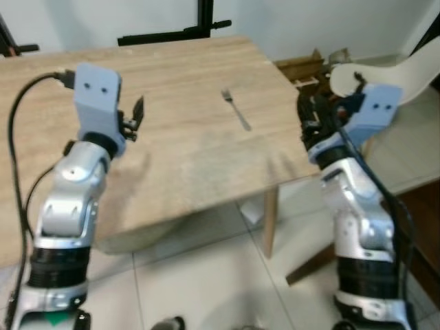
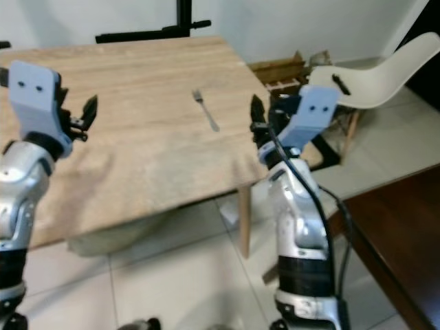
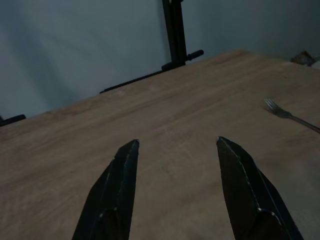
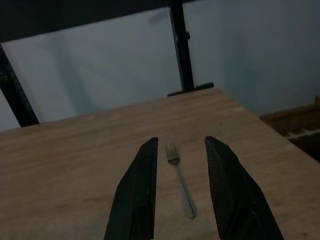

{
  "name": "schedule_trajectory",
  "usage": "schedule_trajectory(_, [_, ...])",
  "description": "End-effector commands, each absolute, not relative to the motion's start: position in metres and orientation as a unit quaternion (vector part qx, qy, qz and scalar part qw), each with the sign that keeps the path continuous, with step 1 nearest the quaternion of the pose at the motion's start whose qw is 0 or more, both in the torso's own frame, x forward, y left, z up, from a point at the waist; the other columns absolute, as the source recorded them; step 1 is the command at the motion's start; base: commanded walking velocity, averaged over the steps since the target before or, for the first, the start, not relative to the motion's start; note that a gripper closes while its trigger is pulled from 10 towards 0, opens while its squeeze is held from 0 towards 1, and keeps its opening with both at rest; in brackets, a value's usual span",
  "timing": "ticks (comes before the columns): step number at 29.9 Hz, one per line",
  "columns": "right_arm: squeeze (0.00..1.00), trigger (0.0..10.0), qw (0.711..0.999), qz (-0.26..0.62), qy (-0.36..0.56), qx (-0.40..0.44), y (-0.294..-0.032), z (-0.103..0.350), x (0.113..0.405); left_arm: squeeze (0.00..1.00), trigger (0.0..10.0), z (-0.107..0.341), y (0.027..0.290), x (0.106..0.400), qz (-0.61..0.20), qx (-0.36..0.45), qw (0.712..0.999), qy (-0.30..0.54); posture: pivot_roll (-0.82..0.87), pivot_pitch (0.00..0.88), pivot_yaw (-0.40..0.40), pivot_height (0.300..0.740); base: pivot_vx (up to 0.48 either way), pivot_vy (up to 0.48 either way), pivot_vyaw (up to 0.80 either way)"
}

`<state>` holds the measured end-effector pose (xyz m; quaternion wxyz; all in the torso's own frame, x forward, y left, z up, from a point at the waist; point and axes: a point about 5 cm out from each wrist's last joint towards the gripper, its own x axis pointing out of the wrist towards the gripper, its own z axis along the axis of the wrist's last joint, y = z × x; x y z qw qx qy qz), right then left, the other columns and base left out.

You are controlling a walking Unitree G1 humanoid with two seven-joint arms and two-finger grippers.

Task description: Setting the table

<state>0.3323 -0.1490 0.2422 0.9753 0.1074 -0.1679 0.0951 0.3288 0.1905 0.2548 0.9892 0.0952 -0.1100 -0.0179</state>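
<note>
Head camera first: a pale wooden table point(image 1: 179, 137) sits ahead, and a lone fork point(image 1: 236, 109) lies flat toward its far right part, tines pointing away from the robot. The left gripper point(image 1: 137, 113) is raised over the table's left side, well apart from the fork. The right gripper point(image 2: 256, 113) is up at the table's right edge, near the fork but not touching. A white chair point(image 2: 385, 72) stands off to the right, a dark stand point(image 2: 184, 20) behind the table.

Left wrist now: the fingers point(image 3: 117, 192) are spread wide with bare wood between them, and the fork point(image 3: 290, 116) is off to one side.

Right wrist: jaws parted, the fork point(image 4: 180, 180) framed between them on the tabletop beyond, nothing held
</note>
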Motion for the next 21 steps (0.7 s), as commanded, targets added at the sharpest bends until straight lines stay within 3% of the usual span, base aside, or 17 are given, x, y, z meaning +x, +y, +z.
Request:
schedule_trajectory(1, [0.0, 10.0, 0.976, 0.084, -0.169, 0.107, -0.155, 0.242, 0.333, 0.0, 10.0, 0.251, 0.188, 0.328, -0.023, 0.1, 0.989, -0.103, -0.04, 0.06, 0.045, 0.74, 0.48, 0.0, 0.0])
schedule_trajectory(15, [0.0, 10.0, 0.979, 0.132, -0.143, 0.068, -0.15, 0.235, 0.342, 0.0, 10.0, 0.25, 0.187, 0.33, -0.027, 0.104, 0.989, -0.099, -0.05, 0.073, 0.053, 0.74, 0.48, 0.0, 0.0])
schedule_trajectory(21, [0.0, 10.0, 0.974, 0.196, -0.114, 0.017, -0.134, 0.23, 0.357, 0.0, 10.0, 0.248, 0.18, 0.332, -0.043, 0.107, 0.989, -0.091, -0.06, 0.089, 0.067, 0.74, 0.114, 0.0, 0.0])
